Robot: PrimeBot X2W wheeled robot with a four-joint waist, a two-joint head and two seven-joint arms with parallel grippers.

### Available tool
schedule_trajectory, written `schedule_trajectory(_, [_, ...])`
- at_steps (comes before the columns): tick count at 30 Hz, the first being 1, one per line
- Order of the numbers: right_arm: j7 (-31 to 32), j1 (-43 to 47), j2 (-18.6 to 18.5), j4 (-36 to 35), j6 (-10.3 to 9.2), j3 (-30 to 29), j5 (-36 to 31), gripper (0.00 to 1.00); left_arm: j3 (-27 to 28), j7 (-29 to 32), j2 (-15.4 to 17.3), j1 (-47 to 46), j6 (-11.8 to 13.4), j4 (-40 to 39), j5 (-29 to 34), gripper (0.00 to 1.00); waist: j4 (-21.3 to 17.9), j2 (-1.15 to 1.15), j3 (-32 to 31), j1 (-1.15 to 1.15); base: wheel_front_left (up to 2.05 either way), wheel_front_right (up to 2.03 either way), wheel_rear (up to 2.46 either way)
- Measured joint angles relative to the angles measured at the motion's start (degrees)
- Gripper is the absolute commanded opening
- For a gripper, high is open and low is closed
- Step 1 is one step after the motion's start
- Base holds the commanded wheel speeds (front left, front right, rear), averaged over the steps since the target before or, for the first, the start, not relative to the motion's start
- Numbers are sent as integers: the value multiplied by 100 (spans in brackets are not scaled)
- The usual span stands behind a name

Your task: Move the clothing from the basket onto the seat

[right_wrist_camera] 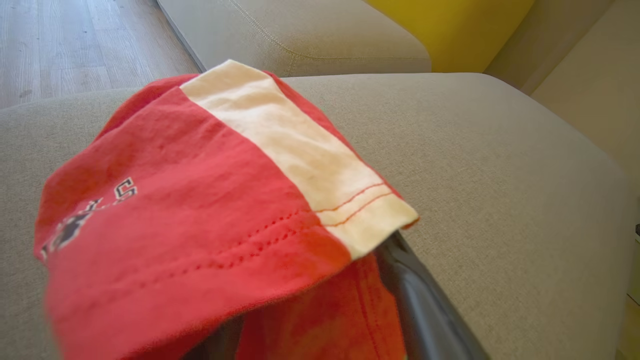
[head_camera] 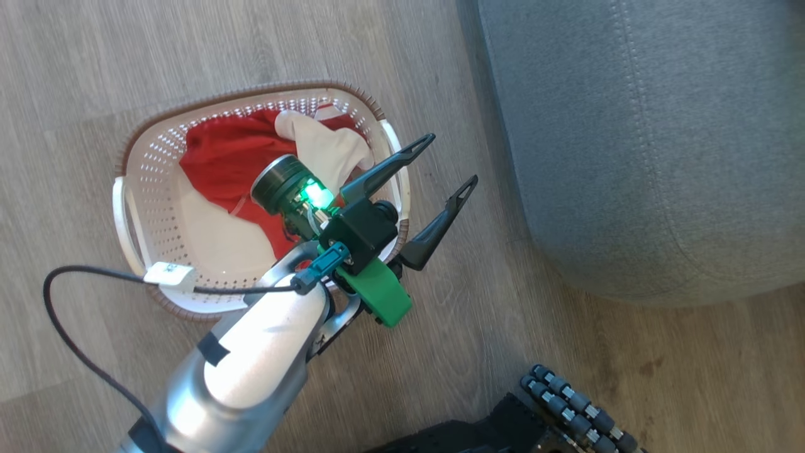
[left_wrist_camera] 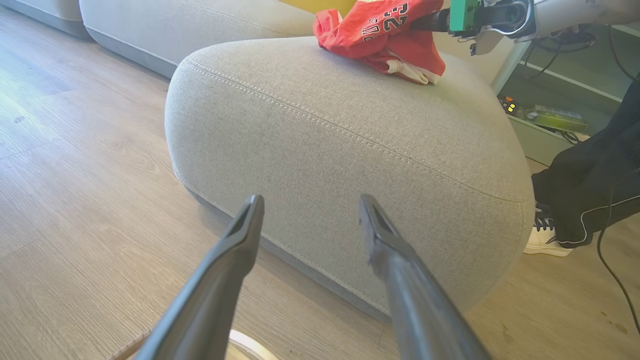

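- Nearest the right wrist camera is the jersey [right_wrist_camera: 190,200]. It rests on the seat [right_wrist_camera: 500,175] and is draped over the fingers [right_wrist_camera: 420,305] of the right gripper [left_wrist_camera: 429,22], whose jaws look parted and pinch nothing.
- One risk, in my judgement: if this arm pulls back low, the cloth hanging on the fingers may be dragged along and slide to the floor [left_wrist_camera: 75,175].
- More red clothing [head_camera: 220,163] lies in the basket [head_camera: 151,182], so the task is not finished.
- The left gripper [head_camera: 451,157] hangs wide open and empty above the basket's rim on the seat side. Coming down there, it could strike the rim instead of the cloth.
- A black cable [head_camera: 63,314] crosses the basket's near rim and might snag when the arm moves.
- The left wrist view tells where the jersey sits, on top of the seat toward its far side. It also shows a person's leg [left_wrist_camera: 590,190] just beside the seat.
- The head view tells what is left in the basket.
- The right wrist view tells how the cloth lies over the fingers.
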Motion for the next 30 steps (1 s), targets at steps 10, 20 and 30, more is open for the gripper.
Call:
schedule_trajectory(10, [209,-68,-43,371,-1,197,-196,100,-19,0,-112,146,0,46,-100,100,-59,0,-496,0,0,0,0])
schedule_trajectory(20, [190,116,-82,468,0,706,-140,100,0,0,-294,580,0,71,-248,100,-110,0,-1382,0,0,0,0])
schedule_trajectory(30, [38,132,-153,-127,-1,1233,372,100,357,0,-438,1190,0,-26,-415,100,2,0,-2330,-1,0,0,0])
